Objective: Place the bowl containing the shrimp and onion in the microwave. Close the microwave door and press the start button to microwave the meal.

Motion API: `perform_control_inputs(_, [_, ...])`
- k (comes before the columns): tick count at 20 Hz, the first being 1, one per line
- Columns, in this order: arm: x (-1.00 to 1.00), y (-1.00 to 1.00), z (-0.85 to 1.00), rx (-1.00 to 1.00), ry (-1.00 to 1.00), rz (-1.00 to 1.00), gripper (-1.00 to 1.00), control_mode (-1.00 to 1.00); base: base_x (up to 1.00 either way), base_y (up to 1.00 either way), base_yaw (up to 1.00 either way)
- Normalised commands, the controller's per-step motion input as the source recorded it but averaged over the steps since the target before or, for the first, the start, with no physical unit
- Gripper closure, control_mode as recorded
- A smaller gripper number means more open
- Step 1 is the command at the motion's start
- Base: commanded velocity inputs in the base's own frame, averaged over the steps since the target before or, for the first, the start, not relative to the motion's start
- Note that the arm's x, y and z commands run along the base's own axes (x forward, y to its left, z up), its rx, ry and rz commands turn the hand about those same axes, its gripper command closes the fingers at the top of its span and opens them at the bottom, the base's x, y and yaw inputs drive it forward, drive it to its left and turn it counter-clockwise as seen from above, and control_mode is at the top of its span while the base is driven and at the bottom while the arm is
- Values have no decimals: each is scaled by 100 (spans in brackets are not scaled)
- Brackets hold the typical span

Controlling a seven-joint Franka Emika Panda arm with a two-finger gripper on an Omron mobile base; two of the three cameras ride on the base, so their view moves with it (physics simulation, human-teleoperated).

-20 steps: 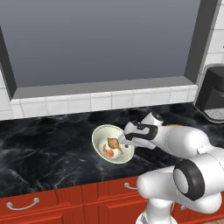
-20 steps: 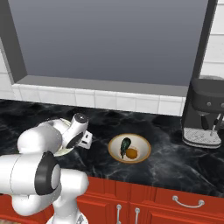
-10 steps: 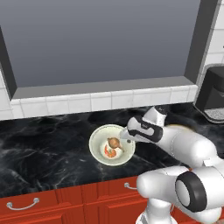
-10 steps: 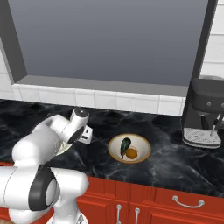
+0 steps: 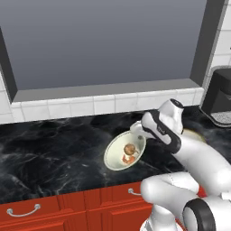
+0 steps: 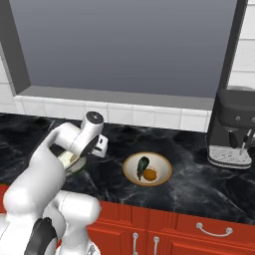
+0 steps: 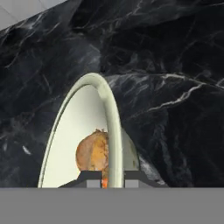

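The bowl (image 5: 124, 151) shows against the black marble counter (image 5: 49, 155) near its front edge, seen from the left base view with the onion (image 5: 130, 148) and the pink shrimp (image 5: 127, 159) lying inside it. It looks tipped steeply to the left, away from the camera, though I cannot say whether it has left the counter. The arm reaches over from the right so that the claw (image 5: 136, 130) meets the bowl's far right rim, a sensible place to take it, since the food lies in the middle and a rim grip leaves it alone.

In the right base view the arm's wrist hides most of the bowl (image 6: 69, 160), which peeks out below it. Well apart to the right stands a tan-rimmed bowl (image 6: 147, 169) of dark and orange food (not the one wanted), and a coffee machine (image 6: 236, 130) at the far right.

The hand view looks along the rim (image 7: 113, 127), which runs straight up between the two fingertips (image 7: 90, 176), one inside the bowl beside the onion (image 7: 92, 155), one outside. The claw (image 7: 109, 178) is drawn close on either side of that thin rim, apparently pinching it.
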Motion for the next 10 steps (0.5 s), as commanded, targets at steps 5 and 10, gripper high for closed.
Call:
perform_control_inputs(5, [-26, -88, 69, 39, -9, -5, 100, -100, 0, 0, 0])
perform_control_inputs(10, [-25, -99, 96, 44, 0, -8, 100, -100, 0, 0, 0])
